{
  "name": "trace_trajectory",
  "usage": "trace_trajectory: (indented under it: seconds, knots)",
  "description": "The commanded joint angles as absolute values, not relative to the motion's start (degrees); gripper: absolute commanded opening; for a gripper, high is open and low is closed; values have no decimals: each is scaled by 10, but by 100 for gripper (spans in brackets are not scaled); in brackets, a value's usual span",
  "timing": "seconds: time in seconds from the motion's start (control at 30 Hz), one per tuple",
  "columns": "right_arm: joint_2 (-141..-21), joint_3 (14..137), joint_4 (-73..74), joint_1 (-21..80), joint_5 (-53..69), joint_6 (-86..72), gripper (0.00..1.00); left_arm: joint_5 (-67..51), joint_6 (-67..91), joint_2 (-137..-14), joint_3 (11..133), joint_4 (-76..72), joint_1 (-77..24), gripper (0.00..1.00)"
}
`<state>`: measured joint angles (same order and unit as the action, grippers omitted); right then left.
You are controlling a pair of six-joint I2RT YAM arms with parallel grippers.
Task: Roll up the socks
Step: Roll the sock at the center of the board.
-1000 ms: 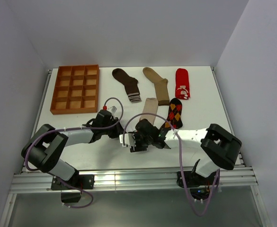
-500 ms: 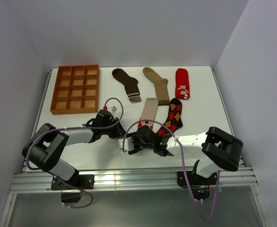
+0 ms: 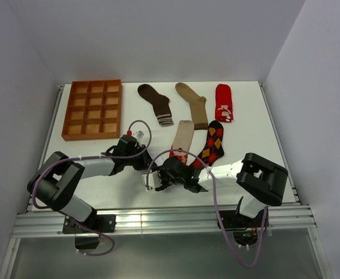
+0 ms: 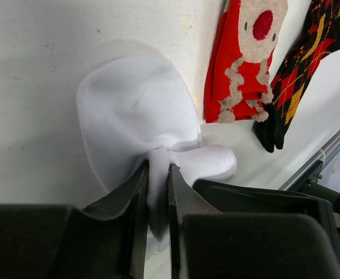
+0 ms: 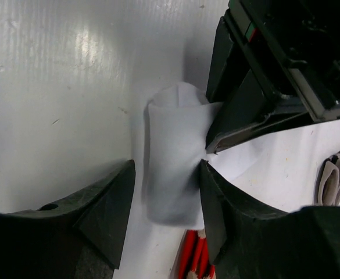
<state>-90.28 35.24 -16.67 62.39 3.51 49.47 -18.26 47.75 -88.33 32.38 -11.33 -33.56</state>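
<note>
My left gripper pinches a fold of the white sock, jaws nearly closed on it, at the table's front centre. My right gripper has slid left in the last second. It now straddles the bunched sock, jaws apart, gripping nothing. I judge the rolling unfinished.

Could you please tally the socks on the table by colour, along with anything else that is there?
White sock: 1
Dark brown sock: 1
Tan sock: 1
Red sock: 1
Beige red-toed sock: 1
Black-orange argyle sock: 1
Gridded tray: 1
Total: 7
</note>
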Motion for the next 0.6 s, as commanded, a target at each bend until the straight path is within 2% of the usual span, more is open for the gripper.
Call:
trace_trajectory:
  seconds: [0.0,0.13,0.3,0.37,0.43,0.47,0.57]
  knots:
    - [-932,376,-189,630,25,502,53,-176,454,-911,294,5,-340,0]
    - [-951,392,-182,630,22,497,36,-185,451,-912,294,-13,-341,0]
    - [-955,437,-101,621,60,487,25,-187,450,-897,296,-13,-340,1]
    - [-958,469,-27,612,82,482,22,-181,455,-876,299,-10,-340,8]
    - [-961,492,47,606,118,477,21,-173,457,-858,302,-7,-340,17]
    - [-965,513,70,599,130,475,21,-168,459,-839,307,-4,-340,25]
    - [-972,545,140,583,178,465,21,-135,465,-801,319,20,-340,39]
